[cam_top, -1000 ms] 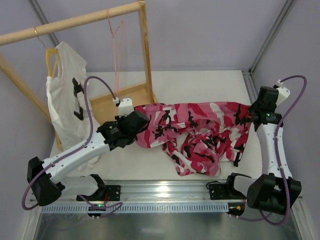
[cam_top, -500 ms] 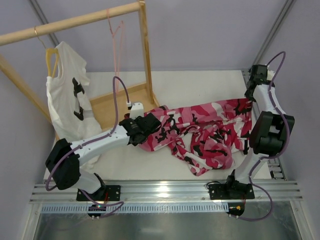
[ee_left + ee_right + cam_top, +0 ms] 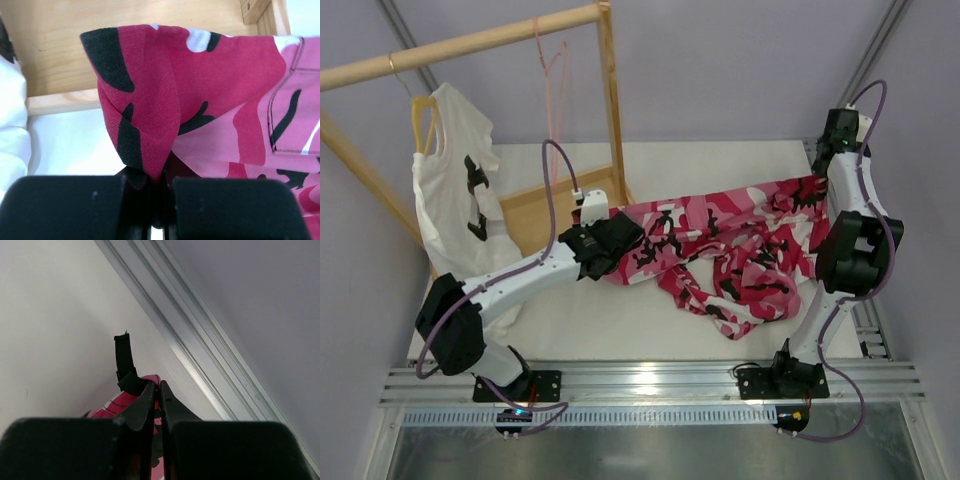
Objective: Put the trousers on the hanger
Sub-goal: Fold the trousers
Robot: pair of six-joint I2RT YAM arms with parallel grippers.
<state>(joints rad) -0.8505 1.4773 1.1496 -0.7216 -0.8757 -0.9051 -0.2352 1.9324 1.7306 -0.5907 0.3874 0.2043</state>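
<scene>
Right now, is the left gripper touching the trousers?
Touching. The left wrist view shows the left gripper shut on a fold of the trousers.

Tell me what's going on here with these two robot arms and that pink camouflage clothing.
Both arms hold the pink, magenta, white and black camouflage cloth trousers stretched between them. The left gripper is shut on one end, the right gripper on the other, and the rest sags. The thin pale-pink wire hanger hangs bare on the wooden rail.
</scene>
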